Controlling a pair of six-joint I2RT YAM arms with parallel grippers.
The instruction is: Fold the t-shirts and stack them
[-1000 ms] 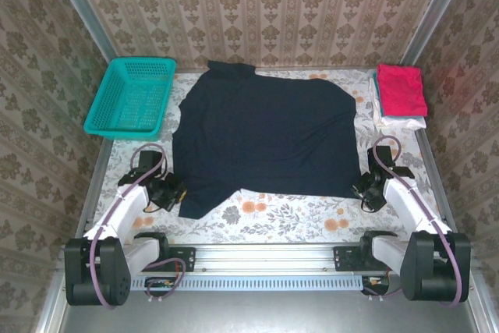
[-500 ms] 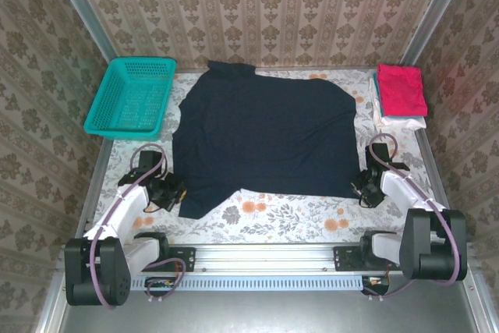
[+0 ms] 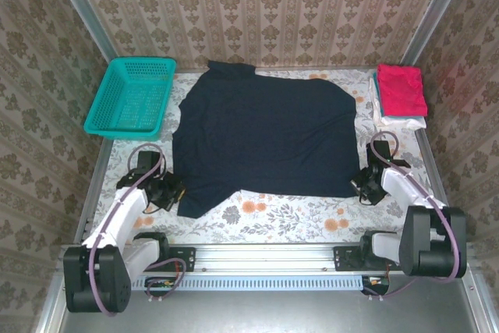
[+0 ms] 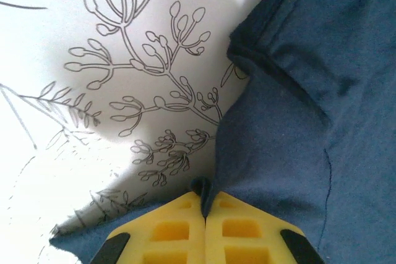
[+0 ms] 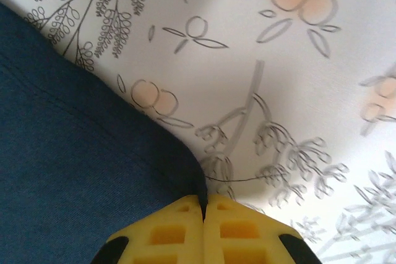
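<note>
Seen from above: navy shirt spread flat, pink shirt atop white shirt, teal basket. Seen close: left gripper and right gripper each clamped on the navy shirt's edge

A home-styled robot test booth. Beige damask wallpaper panels and grey metal posts enclose a floral-printed tablecloth.

Floral table, navy t-shirt (spread flat), teal basket, white t-shirt
</note>
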